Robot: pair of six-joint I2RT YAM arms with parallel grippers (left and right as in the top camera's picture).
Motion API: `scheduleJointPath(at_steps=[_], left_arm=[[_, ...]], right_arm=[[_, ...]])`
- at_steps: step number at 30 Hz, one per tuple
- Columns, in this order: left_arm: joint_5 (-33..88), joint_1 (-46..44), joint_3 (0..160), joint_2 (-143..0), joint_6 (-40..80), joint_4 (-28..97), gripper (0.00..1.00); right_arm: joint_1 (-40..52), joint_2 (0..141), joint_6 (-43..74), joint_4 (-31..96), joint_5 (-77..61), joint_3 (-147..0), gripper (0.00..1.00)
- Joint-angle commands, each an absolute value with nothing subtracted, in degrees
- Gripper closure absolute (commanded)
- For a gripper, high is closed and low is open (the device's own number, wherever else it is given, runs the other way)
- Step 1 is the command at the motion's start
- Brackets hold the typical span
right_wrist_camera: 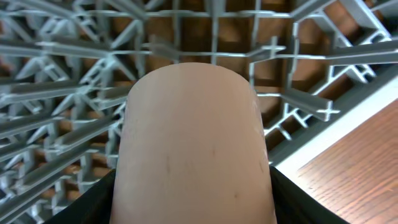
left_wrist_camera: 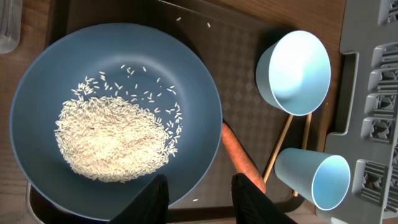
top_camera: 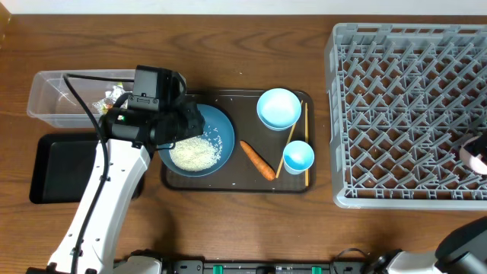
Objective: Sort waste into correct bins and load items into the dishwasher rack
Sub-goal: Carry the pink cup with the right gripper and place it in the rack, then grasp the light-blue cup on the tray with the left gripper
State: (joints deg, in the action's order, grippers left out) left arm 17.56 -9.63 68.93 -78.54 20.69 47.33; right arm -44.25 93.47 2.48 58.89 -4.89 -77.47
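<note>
The dark blue plate (top_camera: 217, 131) lies on the brown serving tray and holds a heap of white rice (top_camera: 193, 154). My left gripper (top_camera: 179, 122) is open, and its fingers (left_wrist_camera: 200, 200) hang well above the plate. The orange carrot (top_camera: 257, 160), pale blue bowl (top_camera: 278, 108), light blue cup (top_camera: 298, 157) and chopsticks (top_camera: 292, 138) lie on the same tray. My right gripper (right_wrist_camera: 193, 202) is shut on the pinkish-white cup (right_wrist_camera: 193, 137) over the grey dishwasher rack (top_camera: 403, 114), near its right edge (top_camera: 476, 156).
The clear tub (top_camera: 57, 99) at the far left holds crumpled foil (top_camera: 114, 97). The black tray (top_camera: 61, 167) lies in front of it, partly under my left arm. The brown serving tray (top_camera: 304, 186) sits between the bins and the rack.
</note>
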Motion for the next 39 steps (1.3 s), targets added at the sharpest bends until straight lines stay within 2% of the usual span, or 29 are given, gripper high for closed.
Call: scheduleJointPath(at_steps=[1,6,10,23,28,34,39], left_arm=[[16.60,-9.39,69.49,-78.24,19.51,47.53,0.65],[16.60,-9.39,69.49,-78.24,19.51,47.53,0.64],[16.62,-9.39,69.49,-78.24,19.51,47.53,0.57],[17.45,-12.03,69.49,-78.24,19.03,47.31,0.53],[17.45,-17.72,69.49,-79.22,18.65,45.60,0.46],[17.50,-27.49,69.49,-84.62,21.12,41.58,0.46],[17.50,-34.81,69.49,-90.24,21.91,38.52,0.46]], right_arm=[[-45.10,95.59,3.20,58.65,-3.03,-78.59,0.60],[-44.97,98.83,3.18,57.19,-3.75,-78.59,0.25],[-44.99,99.20,3.20,56.29,-8.47,-78.65,0.14],[-42.22,85.08,2.28,58.41,-24.32,-82.50,0.18],[-34.68,80.58,-1.74,64.49,-24.47,-82.48,0.14],[-22.79,80.23,-4.01,68.31,-23.05,-81.34,0.12],[-18.31,80.27,-3.95,67.92,-17.91,-80.60,0.12]])
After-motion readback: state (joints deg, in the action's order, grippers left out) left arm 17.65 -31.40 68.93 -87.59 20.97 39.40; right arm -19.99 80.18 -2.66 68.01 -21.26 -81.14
